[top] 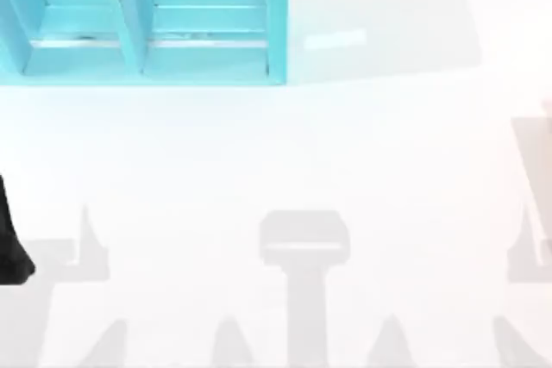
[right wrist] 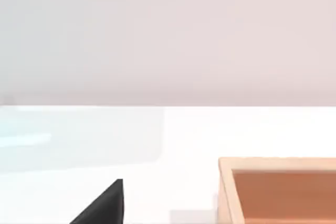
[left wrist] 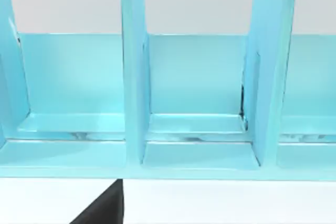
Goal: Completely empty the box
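Left arm (table's left edge); box far-left.

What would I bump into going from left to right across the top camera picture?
Left arm at the left edge → box at the back → bare table → sliver of a tan box at the right edge.

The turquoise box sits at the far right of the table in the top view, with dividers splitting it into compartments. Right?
Not quite. The box sits at the table's far left, as the top view shows. Its dividers do split it into compartments.
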{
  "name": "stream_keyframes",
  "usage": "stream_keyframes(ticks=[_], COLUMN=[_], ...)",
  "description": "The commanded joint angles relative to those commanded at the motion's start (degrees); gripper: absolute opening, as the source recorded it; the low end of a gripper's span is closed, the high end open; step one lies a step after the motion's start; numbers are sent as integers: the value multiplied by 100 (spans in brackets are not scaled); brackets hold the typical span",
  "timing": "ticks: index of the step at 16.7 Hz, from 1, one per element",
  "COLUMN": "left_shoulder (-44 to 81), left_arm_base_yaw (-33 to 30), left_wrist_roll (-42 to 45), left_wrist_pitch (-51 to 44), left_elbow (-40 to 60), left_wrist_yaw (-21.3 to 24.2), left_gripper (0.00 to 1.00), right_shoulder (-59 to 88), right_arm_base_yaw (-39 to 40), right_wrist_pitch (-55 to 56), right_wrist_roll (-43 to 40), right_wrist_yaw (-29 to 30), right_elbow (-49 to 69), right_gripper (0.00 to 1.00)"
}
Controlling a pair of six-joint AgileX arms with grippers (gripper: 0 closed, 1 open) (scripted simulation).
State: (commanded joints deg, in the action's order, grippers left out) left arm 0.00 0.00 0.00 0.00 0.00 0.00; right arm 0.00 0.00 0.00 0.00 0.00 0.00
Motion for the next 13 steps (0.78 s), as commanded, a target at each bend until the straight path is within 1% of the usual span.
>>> stream_keyframes(ticks=[4,7,10,13], left_shoulder=[0,0,0,0], left_arm_base_yaw=[0,0,0,0], left_wrist_roll=[0,0,0,0], left_wrist_pitch=[0,0,0,0], left_elbow=[0,0,0,0], left_wrist_yaw=[0,0,0,0], left_gripper=[100,100,100,100], right_shoulder=[138,777,1944,3628], right_arm_base_yaw=[-117,-505,-984,-1437], right_wrist_pitch=[-133,-722,-1676,-2816], right_wrist_roll=[-116,-509,-983,-1404], right_wrist_yaw=[7,25,35,34], right_elbow=[179,877,1969,3171], right_gripper=[100,100,100,100])
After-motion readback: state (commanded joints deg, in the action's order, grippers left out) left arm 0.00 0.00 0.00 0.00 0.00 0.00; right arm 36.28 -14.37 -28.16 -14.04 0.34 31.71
